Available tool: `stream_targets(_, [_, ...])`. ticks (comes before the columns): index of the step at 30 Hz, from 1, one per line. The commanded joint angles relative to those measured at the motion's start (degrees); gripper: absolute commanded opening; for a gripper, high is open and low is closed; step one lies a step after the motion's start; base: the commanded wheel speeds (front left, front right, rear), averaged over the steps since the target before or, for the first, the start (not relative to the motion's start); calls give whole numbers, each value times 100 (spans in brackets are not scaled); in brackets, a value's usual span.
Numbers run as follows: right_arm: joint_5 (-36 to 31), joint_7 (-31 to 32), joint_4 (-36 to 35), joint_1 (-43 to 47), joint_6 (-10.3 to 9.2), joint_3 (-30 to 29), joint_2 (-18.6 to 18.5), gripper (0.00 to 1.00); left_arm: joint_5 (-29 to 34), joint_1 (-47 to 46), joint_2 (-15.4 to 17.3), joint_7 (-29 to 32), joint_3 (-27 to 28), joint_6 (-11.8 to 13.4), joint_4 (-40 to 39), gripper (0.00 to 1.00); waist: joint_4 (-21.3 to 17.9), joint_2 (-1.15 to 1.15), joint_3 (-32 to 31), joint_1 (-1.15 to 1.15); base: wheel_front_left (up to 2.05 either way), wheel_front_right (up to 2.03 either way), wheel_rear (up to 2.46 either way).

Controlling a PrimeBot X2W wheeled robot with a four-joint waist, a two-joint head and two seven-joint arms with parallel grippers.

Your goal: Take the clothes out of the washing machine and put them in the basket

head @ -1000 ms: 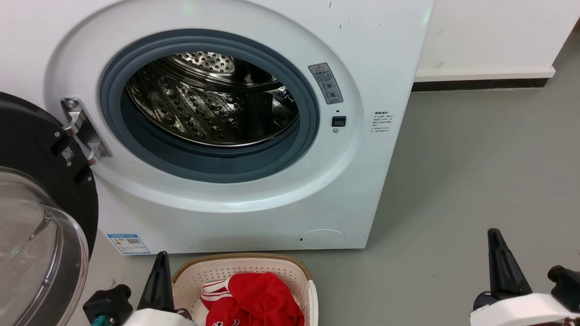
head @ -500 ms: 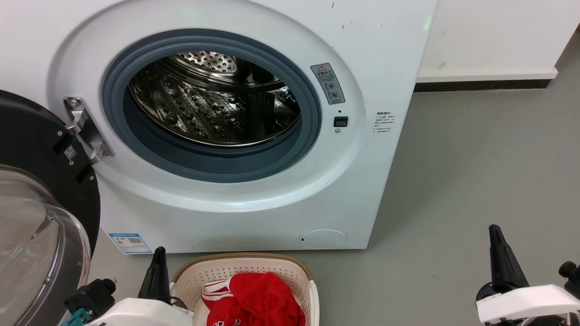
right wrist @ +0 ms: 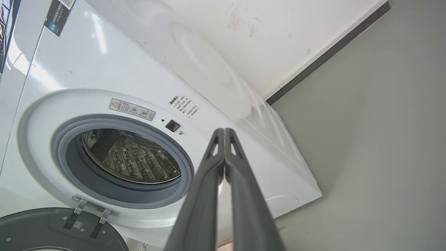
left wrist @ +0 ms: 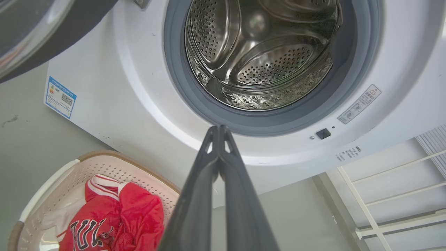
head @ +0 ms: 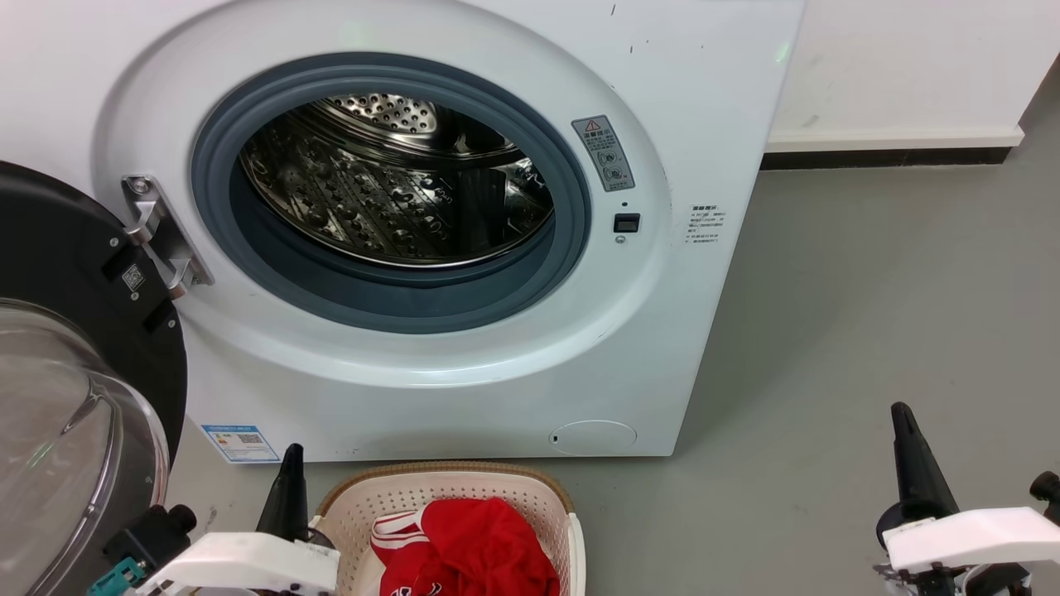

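Washer [head: 464, 389] stands on the grey floor [head: 869, 314], its round opening facing the robot, drum [head: 389, 199] axis running straight back into it. Door [head: 74, 348] is swung wide open on the left-side hinge, glass bulging toward the camera. Basket [head: 447, 473] sits on the floor just in front of the washer's base; its near part is cut off, so its long axis cannot be told. Clothes [head: 468, 542] lie bunched in the basket, the striped trim toward the left. Left hand [head: 291, 468] is just left of the basket rim and pointing at the washer, right hand [head: 904, 430] well off to the right over bare floor. Both are clenched with nothing in them, each wrist view showing the fingers [left wrist: 195, 195] pressed tip to tip. Left wrist view shows the drum's perforated steel lifters, black-and-white print on the clothes, and a white rack [left wrist: 383, 195]. Right wrist view shows the washer's side panel, the wall [right wrist: 278, 38] and its dark skirting [right wrist: 327, 55]
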Motion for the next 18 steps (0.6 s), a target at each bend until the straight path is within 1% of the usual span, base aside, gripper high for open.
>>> stream_targets(1, [165,32,-29,-139,0,-5,-41,0,-150,-146,-6,28,46,-42,-40,0,2,0,0,0,0,0,0])
stream_targets(3, [324,67,-9,-160,0,-7,-42,0,-305,-165,-8,62,62,-58,-20,0,6,0,-1,0,0,0,0])
stream_targets(4, [553,122,18,-198,0,-11,-42,0,-524,-206,-11,114,84,-86,7,0,13,0,-3,0,0,0,0])
stream_targets(18, [1542,353,148,-317,-1,-30,-43,0,-1484,-352,-28,346,195,-206,121,0,43,0,-9,0,0,0,0])
